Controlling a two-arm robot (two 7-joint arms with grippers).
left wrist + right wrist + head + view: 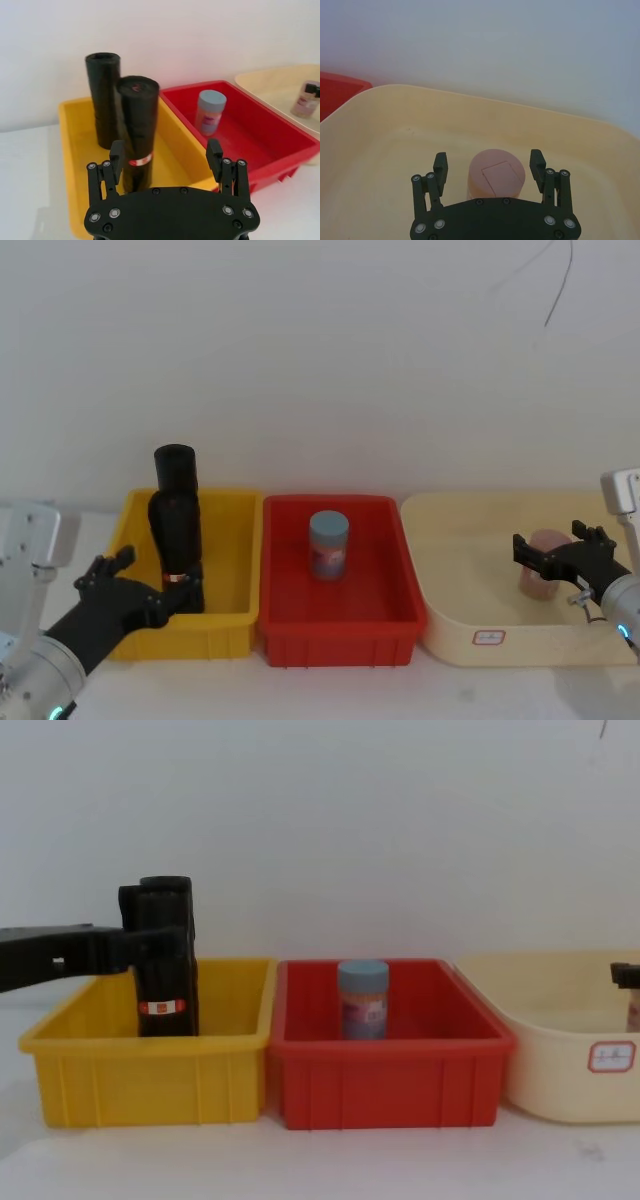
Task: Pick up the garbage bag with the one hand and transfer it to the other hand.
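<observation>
As it stands upright, matte cylindrical garbage bag [175, 535], yellow plastic bin [225, 635]

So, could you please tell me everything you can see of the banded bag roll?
The bag roll is a tall black cylinder of rolled plastic, matt and faintly creased, with a narrow red-and-white band near its foot. It stands about upright in the yellow bin, close in front of a plain black roll; whether the two touch is unclear. The open left hand is right beside it at the bin's near side, but contact cannot be told.
</observation>
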